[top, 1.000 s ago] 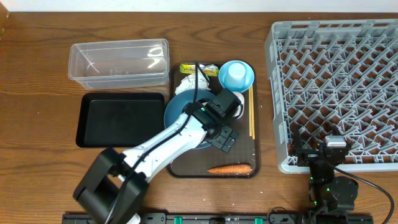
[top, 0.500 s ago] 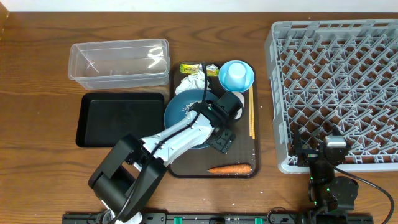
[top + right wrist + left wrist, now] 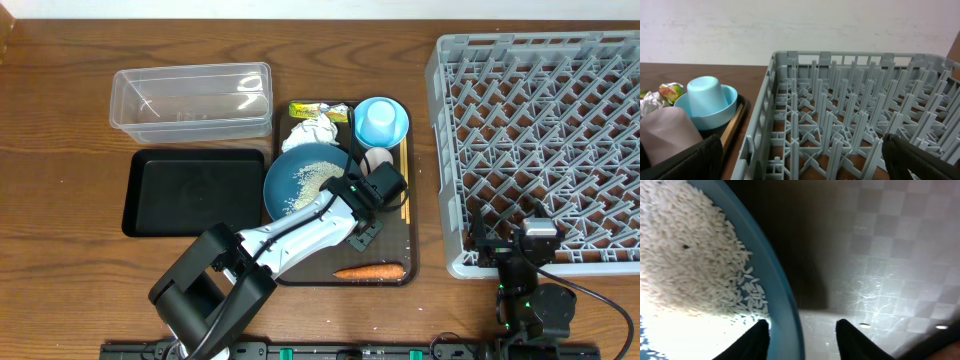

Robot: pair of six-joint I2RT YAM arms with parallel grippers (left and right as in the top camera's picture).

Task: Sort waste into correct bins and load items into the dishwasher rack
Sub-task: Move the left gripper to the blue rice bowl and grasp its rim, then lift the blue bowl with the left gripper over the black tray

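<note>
The large blue bowl (image 3: 298,178) with white rice (image 3: 312,178) sits on the brown tray (image 3: 392,252). My left gripper (image 3: 352,197) straddles the bowl's right rim (image 3: 782,305). One finger (image 3: 756,341) is inside against the rim, the other (image 3: 852,340) stands outside with a gap, so the gripper is open. The carrot (image 3: 370,271) lies at the tray's front. The tissue (image 3: 312,130), wrapper (image 3: 318,109), light-blue cup (image 3: 378,121), white cup (image 3: 377,160) and chopsticks (image 3: 405,185) are at its back. My right gripper (image 3: 802,160) hangs open over the rack's (image 3: 540,130) front corner.
The clear tub (image 3: 190,100) and the black tray (image 3: 195,190) lie left of the brown tray, one behind the other. The rack's wall (image 3: 757,130) stands close to the chopsticks (image 3: 732,127). Bare wood shows at the front left.
My left gripper has come down at the bowl's right rim, uncovering the rice. Its jaws have narrowed. The right arm has not moved.
</note>
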